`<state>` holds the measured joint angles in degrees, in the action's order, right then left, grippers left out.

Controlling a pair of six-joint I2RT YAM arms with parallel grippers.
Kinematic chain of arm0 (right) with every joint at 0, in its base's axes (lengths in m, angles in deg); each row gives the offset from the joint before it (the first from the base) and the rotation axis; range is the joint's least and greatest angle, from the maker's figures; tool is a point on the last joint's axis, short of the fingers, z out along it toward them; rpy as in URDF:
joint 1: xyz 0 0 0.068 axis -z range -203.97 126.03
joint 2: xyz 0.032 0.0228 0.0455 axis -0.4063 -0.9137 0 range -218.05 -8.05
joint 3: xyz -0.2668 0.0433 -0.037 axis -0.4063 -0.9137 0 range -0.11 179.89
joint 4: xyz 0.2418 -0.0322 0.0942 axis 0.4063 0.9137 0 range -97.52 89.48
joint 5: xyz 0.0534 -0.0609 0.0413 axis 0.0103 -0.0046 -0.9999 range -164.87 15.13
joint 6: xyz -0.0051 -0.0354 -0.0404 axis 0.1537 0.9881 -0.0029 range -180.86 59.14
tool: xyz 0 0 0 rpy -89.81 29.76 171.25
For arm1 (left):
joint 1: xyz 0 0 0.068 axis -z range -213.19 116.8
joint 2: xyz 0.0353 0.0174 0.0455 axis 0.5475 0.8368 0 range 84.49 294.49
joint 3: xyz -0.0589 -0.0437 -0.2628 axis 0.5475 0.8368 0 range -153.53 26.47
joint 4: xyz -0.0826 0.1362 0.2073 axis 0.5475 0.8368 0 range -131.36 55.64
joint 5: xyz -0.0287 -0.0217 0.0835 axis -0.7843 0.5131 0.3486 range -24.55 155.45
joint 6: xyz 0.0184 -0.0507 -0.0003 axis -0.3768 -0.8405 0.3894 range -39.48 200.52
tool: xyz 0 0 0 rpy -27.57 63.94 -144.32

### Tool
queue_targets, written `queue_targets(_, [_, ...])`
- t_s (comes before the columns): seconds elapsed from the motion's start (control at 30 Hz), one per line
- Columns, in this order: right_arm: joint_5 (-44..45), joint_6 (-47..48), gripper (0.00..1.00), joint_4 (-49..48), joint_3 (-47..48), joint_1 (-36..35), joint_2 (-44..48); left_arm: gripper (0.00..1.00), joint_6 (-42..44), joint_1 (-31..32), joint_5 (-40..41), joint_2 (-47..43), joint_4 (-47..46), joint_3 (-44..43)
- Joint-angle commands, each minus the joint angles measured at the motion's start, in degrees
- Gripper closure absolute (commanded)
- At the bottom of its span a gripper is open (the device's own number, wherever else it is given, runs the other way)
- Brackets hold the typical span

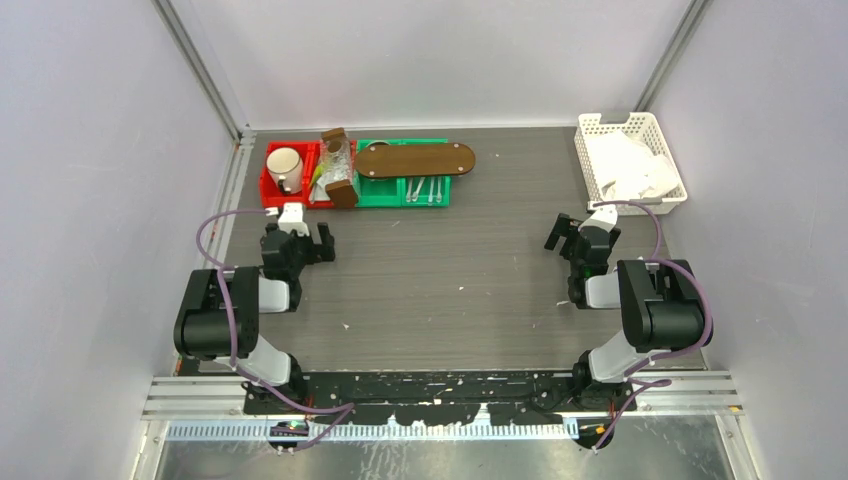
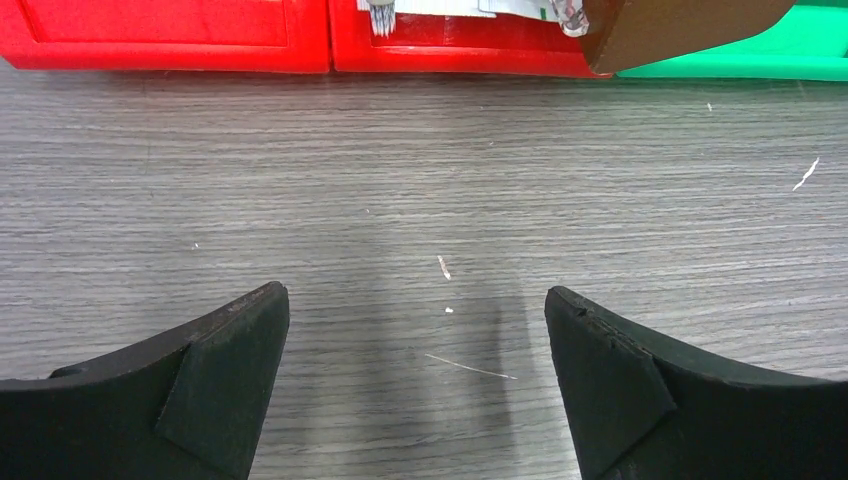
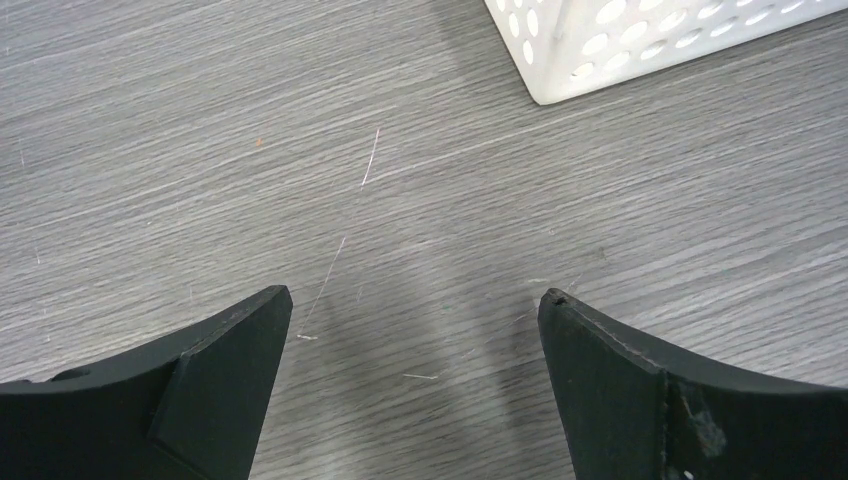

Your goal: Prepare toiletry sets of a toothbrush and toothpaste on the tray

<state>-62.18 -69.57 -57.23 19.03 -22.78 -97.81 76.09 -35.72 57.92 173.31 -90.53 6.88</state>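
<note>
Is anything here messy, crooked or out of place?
Yes. The brown oval wooden tray lies on top of the green plastic bin, overhanging its right edge and hiding part of it. A few small white scraps litter the grey wood-grain tabletop.

Noted grey wood-grain table (image 1: 450, 280), scuffed, flecked with small white specks (image 2: 806, 175) and thin pale scratches (image 3: 368, 160). Logged red bin (image 1: 267, 190) at back left, touching green bin (image 1: 385, 192) on its right. Spotted pale metal cup (image 1: 284, 168) upright in red bin's left part. Marked white perforated basket (image 1: 583, 150) at back right, well apart from both bins, filled with crumpled white packets (image 1: 630, 170). Recorded plain grey walls on three sides.
</note>
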Motion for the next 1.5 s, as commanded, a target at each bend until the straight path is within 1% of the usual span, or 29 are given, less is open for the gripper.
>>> queue_targets(0.0, [0.1,0.8,0.00,-4.2,1.0,-0.2,0.6,0.00,1.5,0.4,0.9,-0.2,-3.4,-1.4])
queue_targets(0.13, [0.2,0.9,0.00,-4.6,1.1,-0.2,0.7,0.00,0.9,0.4,3.0,-1.1,-2.0,-2.0])
queue_targets(0.2, [0.5,0.8,0.00,-4.9,1.0,-0.1,0.7,0.00,0.7,0.4,3.6,-1.7,-2.8,-1.7])
queue_targets(0.27, [4.9,-1.2,0.00,-4.9,1.0,-0.2,1.2,0.00,0.9,0.4,3.5,-3.8,-1.8,-1.4])
queue_targets(0.3, [9.9,-2.6,0.00,-3.1,1.2,-0.2,2.8,0.00,0.8,0.4,3.5,-5.5,0.9,-1.9])
queue_targets(0.37, [12.9,-4.1,0.00,5.8,3.2,-0.2,8.6,0.00,0.8,0.4,3.3,-8.9,6.5,-4.0])
queue_targets(0.4, [12.7,-4.1,0.00,10.4,4.8,-0.2,11.5,0.00,0.9,0.4,3.1,-11.0,11.4,-5.5])
queue_targets(0.47, [11.4,-3.3,0.00,16.2,7.5,-0.2,17.0,0.00,0.6,0.4,1.7,-15.3,17.7,-7.9])
queue_targets(0.53, [11.0,-5.6,0.00,23.5,11.8,-0.2,23.1,0.00,-0.1,0.4,-0.4,-21.2,23.1,-10.1])
queue_targets(0.6, [12.8,-10.8,0.01,36.6,17.6,-0.2,26.2,0.00,-1.6,0.4,-2.9,-26.3,28.1,-12.7])
queue_targets(0.63, [12.4,-12.8,0.00,43.2,21.5,-0.2,26.9,0.00,-2.9,0.4,-4.0,-28.6,30.0,-13.7])
queue_targets(0.7, [8.6,-17.2,0.00,54.6,28.4,-0.2,26.9,0.00,-6.7,0.5,-5.4,-33.1,32.6,-15.4])
queue_targets(0.77, [1.6,-20.3,0.00,62.5,34.9,-0.2,26.5,0.00,-10.1,0.5,-7.7,-37.8,35.3,-16.8])
queue_targets(0.83, [-7.6,-22.2,0.00,68.4,39.4,-0.2,26.7,0.00,-13.1,0.5,-8.5,-42.1,39.6,-18.2])
queue_targets(0.87, [-9.8,-23.0,0.00,69.7,40.7,-0.2,27.1,0.00,-14.9,0.5,-8.4,-44.1,40.9,-18.6])
queue_targets(0.93, [-9.0,-27.3,0.00,71.3,41.5,0.6,27.9,0.00,-22.7,0.5,-5.2,-47.8,43.1,-19.5])
queue_targets(0.97, [-9.2,-28.5,0.00,71.3,41.2,1.5,27.9,0.00,-25.9,0.5,-5.4,-49.5,42.6,-19.7])
queue_targets(1.0, [-10.9,-29.5,0.01,71.2,41.1,2.8,27.5,0.00,-28.1,0.5,-7.5,-50.3,40.7,-19.7])
queue_targets(1.07, [-19.6,-31.3,0.00,70.5,42.4,5.2,25.8,0.00,-32.4,0.5,-12.0,-50.3,38.5,-21.2])
queue_targets(1.17, [-28.6,-31.9,0.00,70.7,46.7,5.4,20.7,0.00,-36.4,0.5,-18.5,-46.6,37.3,-25.6])
queue_targets(1.23, [-32.5,-32.3,0.00,71.4,49.7,5.1,17.5,0.00,-36.4,0.5,-20.0,-43.1,40.7,-28.8])
queue_targets(1.27, [-32.8,-32.5,0.00,72.3,51.9,4.2,16.2,0.00,-37.0,0.5,-20.5,-41.2,41.1,-30.0])
queue_targets(1.3, [-32.0,-32.4,0.00,73.1,53.2,2.9,14.8,0.00,-38.5,0.4,-21.6,-39.2,38.6,-30.1])
queue_targets(1.33, [-30.3,-31.8,0.00,73.4,55.0,1.0,13.3,0.00,-39.7,0.4,-22.0,-36.7,39.2,-30.9])
queue_targets(1.4, [-23.9,-28.6,0.01,77.4,59.7,-5.1,9.7,0.00,-39.5,0.4,-23.4,-32.0,41.3,-33.0])
queue_targets(1.47, [-17.9,-25.7,0.04,80.7,65.1,-11.1,4.9,0.00,-37.1,0.4,-25.0,-28.1,39.8,-33.6])
